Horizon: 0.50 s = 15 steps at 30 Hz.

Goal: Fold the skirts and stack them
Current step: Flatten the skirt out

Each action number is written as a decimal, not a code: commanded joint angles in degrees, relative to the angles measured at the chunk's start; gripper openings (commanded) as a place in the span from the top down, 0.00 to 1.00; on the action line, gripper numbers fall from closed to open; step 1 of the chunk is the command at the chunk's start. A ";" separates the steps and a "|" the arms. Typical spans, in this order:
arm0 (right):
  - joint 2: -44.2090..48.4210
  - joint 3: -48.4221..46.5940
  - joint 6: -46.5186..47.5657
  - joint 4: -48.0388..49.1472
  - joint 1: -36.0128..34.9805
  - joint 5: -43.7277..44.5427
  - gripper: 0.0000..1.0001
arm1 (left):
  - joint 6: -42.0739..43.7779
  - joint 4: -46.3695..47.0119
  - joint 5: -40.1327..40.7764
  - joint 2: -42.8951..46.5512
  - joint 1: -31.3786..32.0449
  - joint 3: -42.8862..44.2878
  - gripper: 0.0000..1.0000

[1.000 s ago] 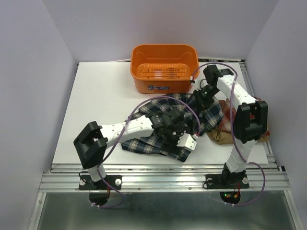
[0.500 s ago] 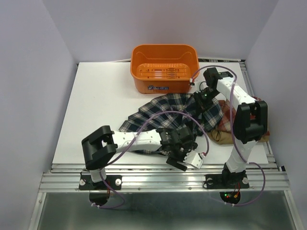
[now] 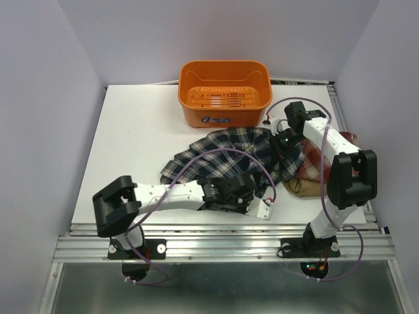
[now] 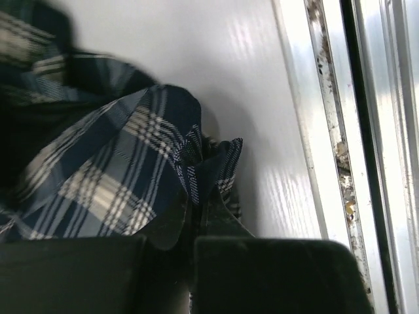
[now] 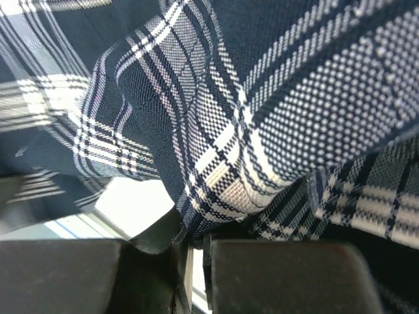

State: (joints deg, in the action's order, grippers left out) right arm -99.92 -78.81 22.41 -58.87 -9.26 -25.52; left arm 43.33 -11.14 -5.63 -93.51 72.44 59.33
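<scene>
The navy-green-white plaid skirt (image 3: 222, 160) lies rumpled across the middle of the white table (image 3: 137, 144). My left gripper (image 3: 243, 198) is low at its near hem. In the left wrist view, that gripper (image 4: 196, 208) is shut on a fold of the plaid cloth (image 4: 118, 163). My right gripper (image 3: 285, 140) is at the skirt's far right corner. In the right wrist view, it (image 5: 193, 237) is shut on plaid cloth (image 5: 275, 104). The red-and-white plaid skirt (image 3: 322, 157) and the tan skirt (image 3: 301, 186) lie bunched at the right, partly under the right arm.
An orange basket (image 3: 224, 91) stands at the back centre, just beyond the plaid skirt. The table's metal front rail (image 4: 340, 131) runs close beside my left gripper. Purple cables loop over both arms.
My left gripper came down at the skirt's near hem and went from open to shut on it. The right gripper shifted slightly toward the front, and the skirt spread out more to the left.
</scene>
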 commanded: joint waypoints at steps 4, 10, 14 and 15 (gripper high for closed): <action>3.33 1.82 7.11 2.45 7.58 -3.91 0.79 | -11.42 -7.82 -14.12 15.28 -13.97 6.93 1.00; 3.41 -4.42 10.02 0.77 14.17 -8.49 0.16 | -20.97 -8.82 -27.05 18.02 -29.00 4.83 1.00; 6.04 -3.83 11.07 4.45 15.67 -7.63 0.07 | -29.43 -3.65 -31.98 14.59 -40.78 0.28 1.00; 6.75 -3.03 11.25 5.16 15.67 -7.27 0.07 | -31.18 -2.32 -33.12 14.24 -42.89 -0.52 1.00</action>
State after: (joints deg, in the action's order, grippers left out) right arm -97.25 -81.89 31.35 -56.82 6.50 -31.88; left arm 21.89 -15.27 -31.33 -76.86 36.16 62.67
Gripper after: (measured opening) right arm 0.922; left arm 0.107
